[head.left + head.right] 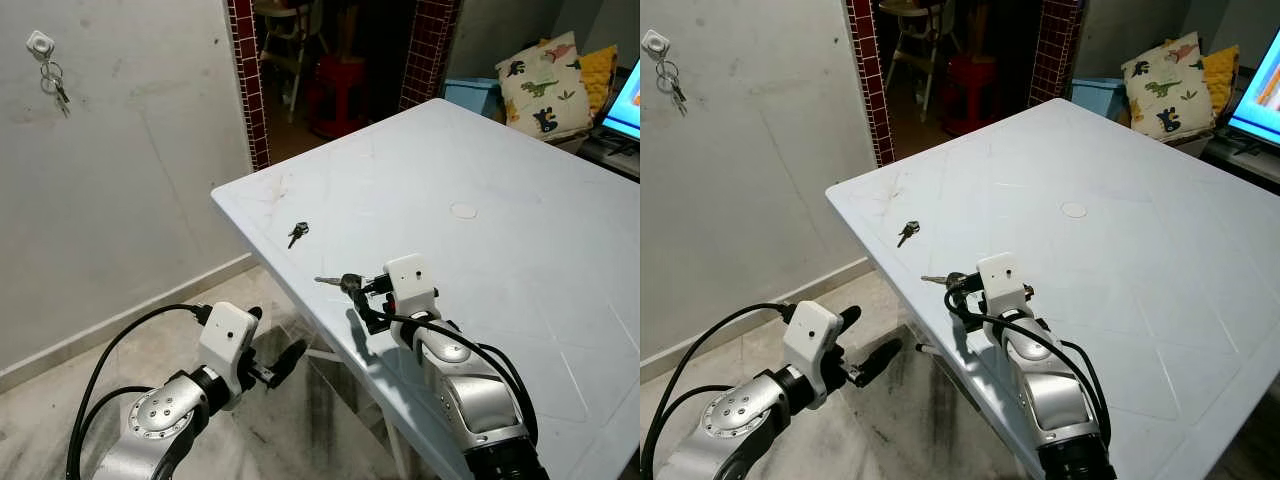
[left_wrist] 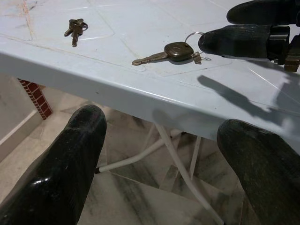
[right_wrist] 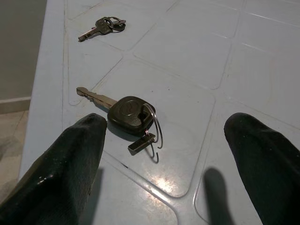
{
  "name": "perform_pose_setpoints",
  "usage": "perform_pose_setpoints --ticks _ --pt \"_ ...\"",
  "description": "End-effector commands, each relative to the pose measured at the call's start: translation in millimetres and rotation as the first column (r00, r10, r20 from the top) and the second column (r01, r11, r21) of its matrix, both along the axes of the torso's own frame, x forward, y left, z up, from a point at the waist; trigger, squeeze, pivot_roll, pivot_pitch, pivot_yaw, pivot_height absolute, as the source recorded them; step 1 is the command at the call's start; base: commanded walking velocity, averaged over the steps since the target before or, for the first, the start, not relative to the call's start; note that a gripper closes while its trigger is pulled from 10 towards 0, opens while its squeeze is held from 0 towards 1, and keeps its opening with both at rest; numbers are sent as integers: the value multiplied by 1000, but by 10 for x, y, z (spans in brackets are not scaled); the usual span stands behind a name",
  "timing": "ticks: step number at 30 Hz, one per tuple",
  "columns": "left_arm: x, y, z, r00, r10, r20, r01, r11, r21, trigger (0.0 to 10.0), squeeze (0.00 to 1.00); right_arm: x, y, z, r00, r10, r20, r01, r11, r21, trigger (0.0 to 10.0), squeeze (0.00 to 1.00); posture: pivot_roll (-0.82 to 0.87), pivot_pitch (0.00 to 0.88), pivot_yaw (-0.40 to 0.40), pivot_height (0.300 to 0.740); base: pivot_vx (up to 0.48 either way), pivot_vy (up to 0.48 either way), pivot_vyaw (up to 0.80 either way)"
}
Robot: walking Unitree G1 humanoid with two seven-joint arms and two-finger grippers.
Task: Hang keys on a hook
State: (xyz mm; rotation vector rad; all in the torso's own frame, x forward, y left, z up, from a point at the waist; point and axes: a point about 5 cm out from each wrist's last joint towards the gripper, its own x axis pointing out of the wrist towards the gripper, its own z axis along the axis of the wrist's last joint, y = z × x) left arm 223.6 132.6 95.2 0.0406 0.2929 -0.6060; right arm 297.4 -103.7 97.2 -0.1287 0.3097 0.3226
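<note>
A black-headed key on a wire ring (image 3: 129,114) lies flat on the white table (image 1: 480,230) close to its front-left edge. My right gripper (image 3: 168,168) hovers just to the right of it, open, one finger on each side and nothing held. A smaller bunch of keys (image 1: 298,232) lies farther along the same edge. On the wall at far left a white hook (image 1: 40,42) carries another key bunch (image 1: 53,83). My left gripper (image 1: 275,342) hangs open just off the table edge, looking across at the black-headed key (image 2: 171,50).
Thin white table legs (image 2: 173,159) stand under the table over a marbled floor. A brick-framed doorway (image 1: 330,70) with a red stool opens behind the table. Patterned cushions (image 1: 545,85) and a lit screen (image 1: 625,105) sit at the far right.
</note>
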Motion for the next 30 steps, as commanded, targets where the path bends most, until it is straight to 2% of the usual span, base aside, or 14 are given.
perform_pose_setpoints --ticks 1,13,14,15,18,24,30 --pt "16 23 14 1000 4 14 -4 1000 22 10000 0 -6 22 38 1000 12 14 -12 1000 2 10000 0 98 0 29 740 0 0 0" --pt "16 23 14 1000 4 14 -4 1000 22 10000 0 -6 22 38 1000 12 14 -12 1000 2 10000 0 98 0 29 740 0 0 0" --pt "15 21 16 1000 2 16 -2 1000 23 10000 0 -12 28 34 1000 19 13 -19 1000 -13 10000 0 0 0 0 740 0 0 0" --pt "57 7 43 997 51 57 -51 999 10 10000 0 -13 37 31 1000 21 3 -21 1000 6 10000 0 83 0 13 740 0 0 0" --pt "127 -5 82 985 133 109 -131 991 -22 10000 0 -16 60 30 1000 22 -11 -22 999 47 10000 0 79 0 18 740 0 0 0" --pt "116 5 76 987 126 104 -125 992 -20 10000 0 -60 76 15 1000 20 -17 -19 998 57 10000 0 78 9 21 740 0 0 0" --pt "113 50 81 977 173 122 -172 985 -15 10000 0 -66 91 8 999 29 -25 -28 998 65 10000 0 85 14 20 740 0 0 0"
